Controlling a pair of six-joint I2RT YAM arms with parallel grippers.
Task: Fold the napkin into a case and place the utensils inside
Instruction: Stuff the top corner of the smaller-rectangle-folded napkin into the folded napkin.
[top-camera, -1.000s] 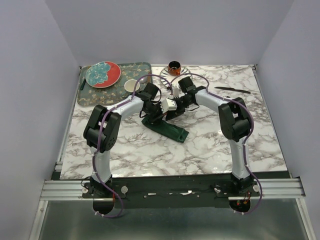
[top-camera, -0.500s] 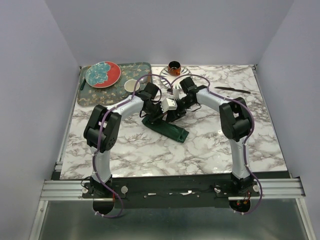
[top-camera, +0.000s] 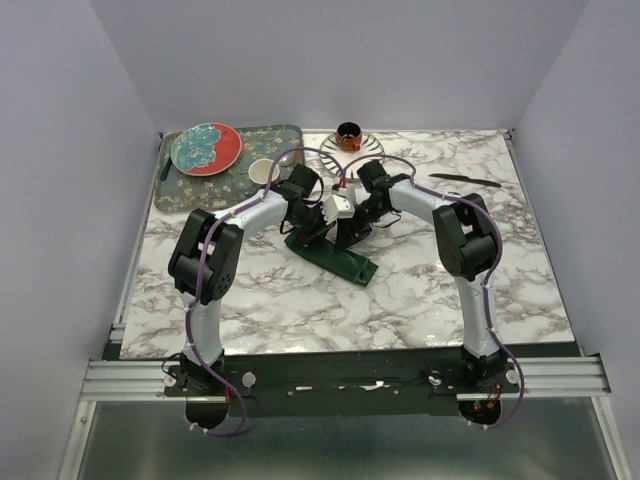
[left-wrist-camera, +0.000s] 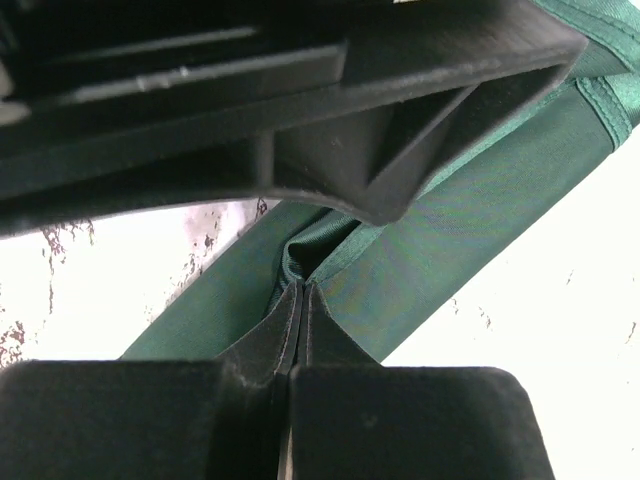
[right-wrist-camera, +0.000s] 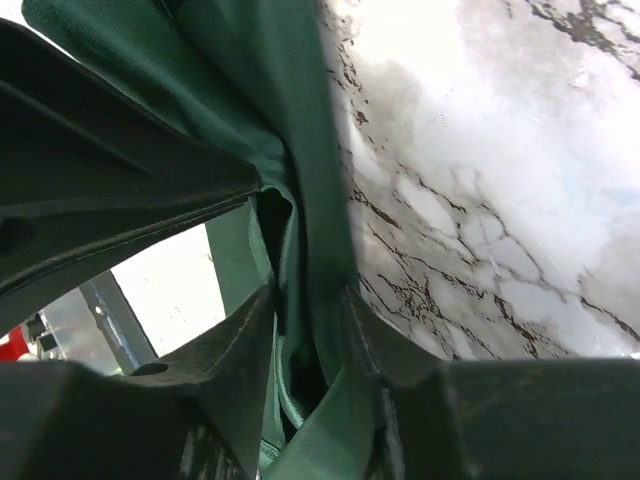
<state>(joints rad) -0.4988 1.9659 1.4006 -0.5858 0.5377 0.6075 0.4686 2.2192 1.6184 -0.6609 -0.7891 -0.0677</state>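
Observation:
The dark green napkin (top-camera: 342, 263) lies as a narrow folded strip in the middle of the marble table, slanting toward the near right. My left gripper (top-camera: 312, 232) is at its far end. In the left wrist view its tips (left-wrist-camera: 302, 288) are pressed together on a puckered fold of the cloth (left-wrist-camera: 450, 230). My right gripper (top-camera: 346, 238) meets it from the right. Its jaws (right-wrist-camera: 310, 300) stand partly apart, with loose folds of the napkin (right-wrist-camera: 310, 150) and a dark hollow between them. A black knife (top-camera: 465, 181) lies at the far right. I cannot make out the fork.
A patterned tray (top-camera: 270, 135) at the far left holds a red and teal plate (top-camera: 205, 148). A white cup (top-camera: 262, 171) stands by the tray's near edge. A striped saucer with an orange cup (top-camera: 349, 135) sits at the far middle. Walls close in on both sides.
My right gripper has shifted slightly nearer, onto the napkin's far end. The left gripper keeps its hold and has not moved.

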